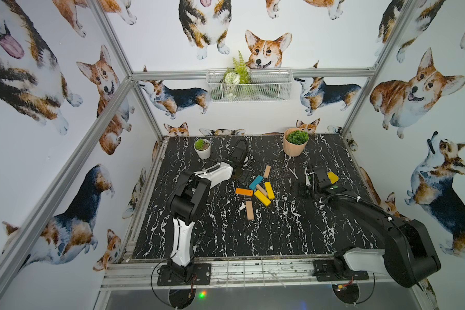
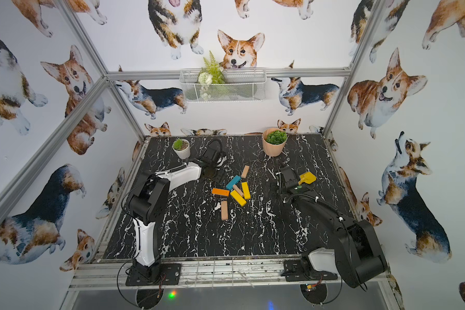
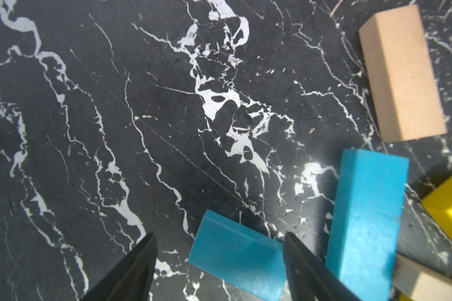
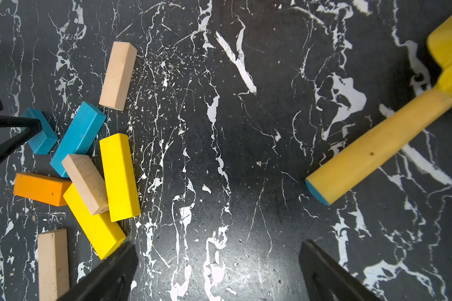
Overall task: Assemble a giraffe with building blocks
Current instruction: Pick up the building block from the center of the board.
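Two arms work over the black marble bench [image 1: 293, 236]. The left arm [image 1: 215, 173] stretches toward mid-frame in both top views. Its jaws are parted and straddle the short teal block [image 3: 235, 258], with a gap on one side. The right arm [image 1: 360, 209] bends in from the lower right, its jaws wide over bare bench beside the yellow toy shovel [image 4: 376, 146]. Eight building blocks [image 1: 262, 198] lie jumbled at mid-frame: two teal, one orange, two yellow, three tan.

Lab booth: aluminium frame [image 1: 333, 72], printed walls [image 1: 159, 40]
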You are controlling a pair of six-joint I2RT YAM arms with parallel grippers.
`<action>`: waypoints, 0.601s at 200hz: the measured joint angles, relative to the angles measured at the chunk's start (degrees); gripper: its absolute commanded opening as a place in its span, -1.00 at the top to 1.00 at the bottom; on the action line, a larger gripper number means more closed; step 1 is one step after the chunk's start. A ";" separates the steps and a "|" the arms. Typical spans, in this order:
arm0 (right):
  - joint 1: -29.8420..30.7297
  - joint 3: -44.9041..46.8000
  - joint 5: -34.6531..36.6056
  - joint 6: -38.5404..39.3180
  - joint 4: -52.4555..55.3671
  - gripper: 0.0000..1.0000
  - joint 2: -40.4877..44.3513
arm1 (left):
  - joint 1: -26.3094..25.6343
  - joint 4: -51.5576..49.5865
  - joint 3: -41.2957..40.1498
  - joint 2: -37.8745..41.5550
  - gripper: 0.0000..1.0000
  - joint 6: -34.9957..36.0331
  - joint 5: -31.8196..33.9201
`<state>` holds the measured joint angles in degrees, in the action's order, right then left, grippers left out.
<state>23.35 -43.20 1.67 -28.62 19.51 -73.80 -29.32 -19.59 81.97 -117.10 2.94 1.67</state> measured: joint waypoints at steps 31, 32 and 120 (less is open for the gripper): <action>0.00 -0.04 -0.13 0.20 0.00 -1.00 0.02 | 0.42 -1.57 1.18 -0.61 -0.53 2.10 -5.20; 0.00 -0.04 -0.13 0.20 0.00 -1.00 0.02 | 0.42 -1.62 1.20 -0.66 -0.53 2.12 -5.29; 0.00 -0.09 -0.33 0.50 0.39 -1.00 0.98 | 0.46 -3.98 1.25 -2.25 -0.50 2.60 -9.68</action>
<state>23.35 -43.29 1.34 -28.12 19.90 -72.82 -28.86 -23.57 83.22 -119.35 5.54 -8.01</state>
